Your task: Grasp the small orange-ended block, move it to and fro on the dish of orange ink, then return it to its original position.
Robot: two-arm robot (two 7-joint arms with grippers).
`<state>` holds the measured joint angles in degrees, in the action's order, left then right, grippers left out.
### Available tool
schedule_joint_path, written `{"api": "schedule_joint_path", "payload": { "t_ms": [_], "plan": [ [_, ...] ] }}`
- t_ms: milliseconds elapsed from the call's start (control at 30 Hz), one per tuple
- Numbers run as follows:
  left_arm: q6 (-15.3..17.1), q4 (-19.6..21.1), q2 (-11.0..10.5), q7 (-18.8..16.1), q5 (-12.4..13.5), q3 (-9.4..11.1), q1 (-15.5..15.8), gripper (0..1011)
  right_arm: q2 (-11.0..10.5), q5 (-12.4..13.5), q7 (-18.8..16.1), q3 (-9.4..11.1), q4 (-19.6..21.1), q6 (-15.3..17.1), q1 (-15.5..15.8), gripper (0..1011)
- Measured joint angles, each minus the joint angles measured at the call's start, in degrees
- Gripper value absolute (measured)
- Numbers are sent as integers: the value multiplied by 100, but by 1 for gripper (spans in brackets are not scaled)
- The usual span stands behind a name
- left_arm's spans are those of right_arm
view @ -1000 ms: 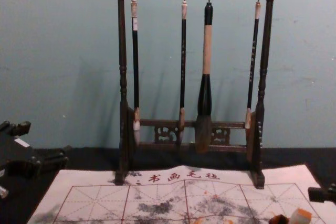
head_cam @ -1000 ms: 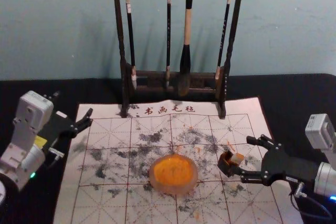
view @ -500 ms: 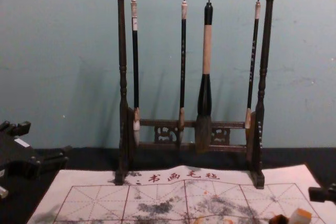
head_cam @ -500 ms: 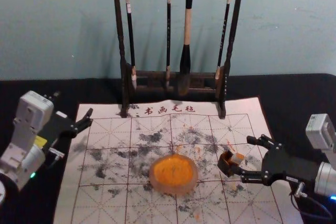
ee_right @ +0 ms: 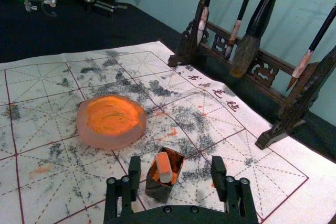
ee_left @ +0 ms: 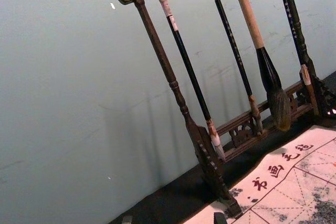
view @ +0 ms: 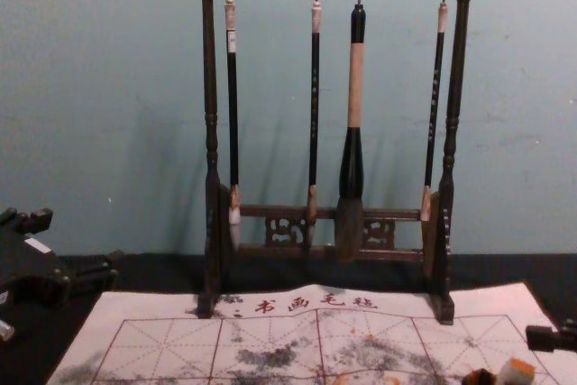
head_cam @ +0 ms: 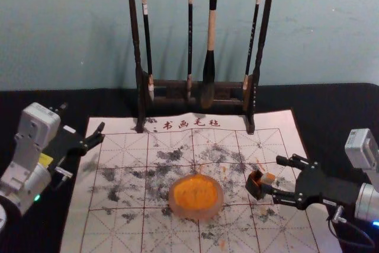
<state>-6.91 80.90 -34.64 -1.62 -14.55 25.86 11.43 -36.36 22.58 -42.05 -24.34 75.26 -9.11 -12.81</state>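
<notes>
A white practice mat (head_cam: 118, 229), ruled with a red grid and blotched with grey-black smudges and orange flecks, lies over a dark table (head_cam: 29, 102). Red characters (head_cam: 191, 124) run along its far end, where a carved wooden rack (head_cam: 140, 45) stands with four hanging brushes (head_cam: 211, 34). Soft shadows fall on the pale blue-green wall (head_cam: 71, 28) behind.

The dish of orange ink (head_cam: 195, 197) sits on the mat. To its right, the small orange-ended block (ee_right: 164, 167) leans at the open mouth of a dark box (ee_right: 159, 190); how deep it sits, I can't tell. The right gripper (head_cam: 274, 175) reaches there, fingers spread, the block between them, unclasped. The left gripper (head_cam: 83, 118) hangs near the mat's left edge, its fingers parted.
</notes>
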Motion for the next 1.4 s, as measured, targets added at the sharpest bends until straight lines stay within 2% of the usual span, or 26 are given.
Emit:
{"api": "schedule_joint_path", "payload": {
  "t_ms": [100, 233, 367, 433, 467, 500, 533, 600, 800, 1400],
  "plan": [
    [0, 0, 0, 0, 0, 0, 0, 1001, 0, -2, -1, 0, 0, -2, 0, 736],
    [0, 0, 0, 0, 0, 0, 0, 1001, 0, -3, -1, 0, 0, -3, 0, 658],
    [0, 0, 0, 0, 0, 0, 0, 1001, 0, -3, -1, 0, 0, -3, 0, 494],
    [0, 0, 0, 0, 0, 0, 0, 1001, 0, -3, -1, 0, 0, -3, 0, 432],
    [0, 0, 0, 0, 0, 0, 0, 1001, 0, -3, -1, 0, 0, -3, 0, 432],
    [0, 0, 0, 0, 0, 0, 0, 1001, 0, -3, -1, 0, 0, -3, 0, 370],
    [0, 0, 0, 0, 0, 0, 0, 1001, 0, -3, -1, 0, 0, -3, 0, 359],
    [0, 0, 0, 0, 0, 0, 0, 1001, 0, -3, -1, 0, 0, -3, 0, 270],
    [0, 0, 0, 0, 0, 0, 0, 1001, 0, -3, -3, 0, 0, -3, 0, 109],
    [0, 0, 0, 0, 0, 0, 0, 1001, 1, -3, -2, 0, 0, -3, 0, 90]
  ]
}}
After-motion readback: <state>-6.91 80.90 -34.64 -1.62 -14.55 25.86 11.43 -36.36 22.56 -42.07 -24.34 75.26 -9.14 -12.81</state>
